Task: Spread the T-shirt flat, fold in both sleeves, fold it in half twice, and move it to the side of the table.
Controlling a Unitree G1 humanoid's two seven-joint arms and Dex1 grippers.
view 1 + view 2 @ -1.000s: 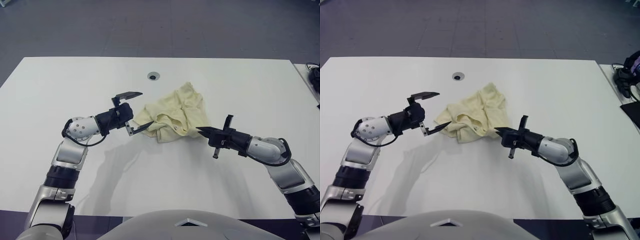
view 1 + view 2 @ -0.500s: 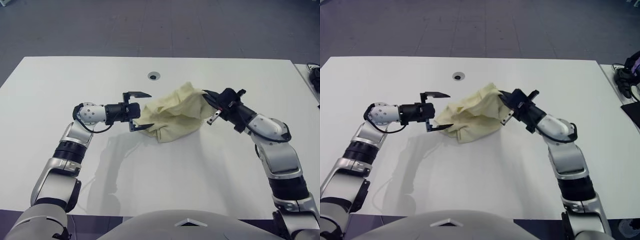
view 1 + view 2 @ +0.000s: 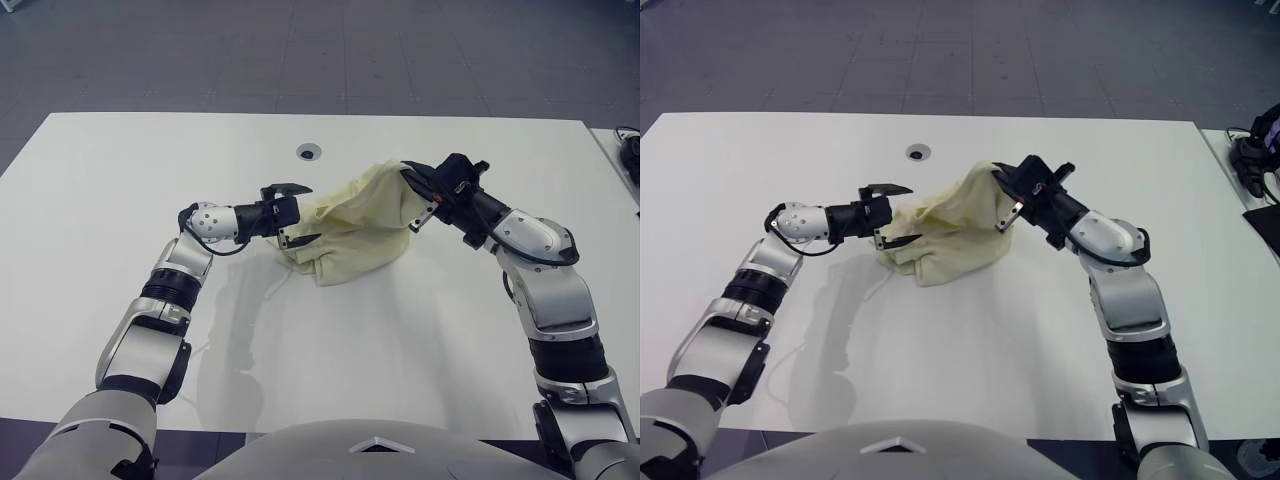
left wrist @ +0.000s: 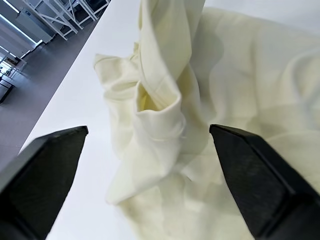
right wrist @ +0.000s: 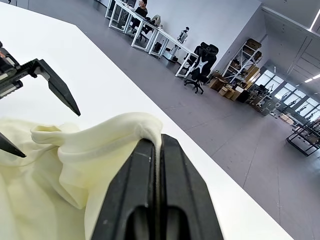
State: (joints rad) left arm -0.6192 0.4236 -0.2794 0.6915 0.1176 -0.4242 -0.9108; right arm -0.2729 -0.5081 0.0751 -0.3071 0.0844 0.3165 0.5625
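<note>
Spreading is the step in hand. The left gripper (image 3: 298,214), jaws wide apart, brackets the left edge of the crumpled pale-yellow T-shirt (image 3: 352,228), mid-table (image 3: 120,160). The right gripper (image 3: 412,186) pinches a lifted fold at its far right. Next, likely, the left gripper closes on cloth so both can pull it flat.

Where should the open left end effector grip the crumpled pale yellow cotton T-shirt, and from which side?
Probably the raised bunched fold on the left edge of the pale yellow T-shirt, approached from the robot's left. It stands up inside the open left end effector, opposite the corner the right end effector pinches.
</note>
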